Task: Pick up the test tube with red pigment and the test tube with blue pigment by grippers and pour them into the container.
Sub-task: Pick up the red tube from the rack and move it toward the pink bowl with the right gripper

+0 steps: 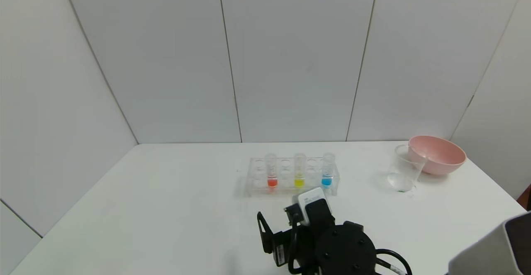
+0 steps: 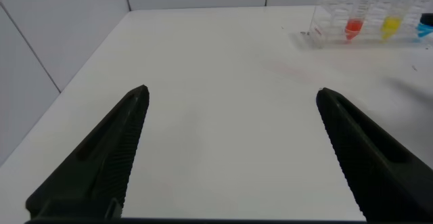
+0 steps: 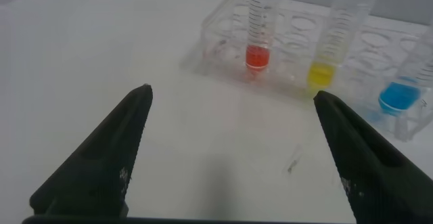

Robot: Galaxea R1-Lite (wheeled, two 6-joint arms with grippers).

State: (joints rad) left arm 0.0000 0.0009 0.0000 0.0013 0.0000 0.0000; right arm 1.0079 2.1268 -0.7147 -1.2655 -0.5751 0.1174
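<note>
Reaching toward the rack (image 1: 292, 175) with right gripper (image 3: 230, 156) fingers wide, nothing held; next, closing around the test tube with red pigment (image 3: 260, 24); left gripper (image 2: 230, 149) wide too

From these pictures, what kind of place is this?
Probably a lab-style test bench: a clear rack holding tubes of red, yellow and blue liquid, a clear beaker, and a white table enclosed by plain white panels.
</note>
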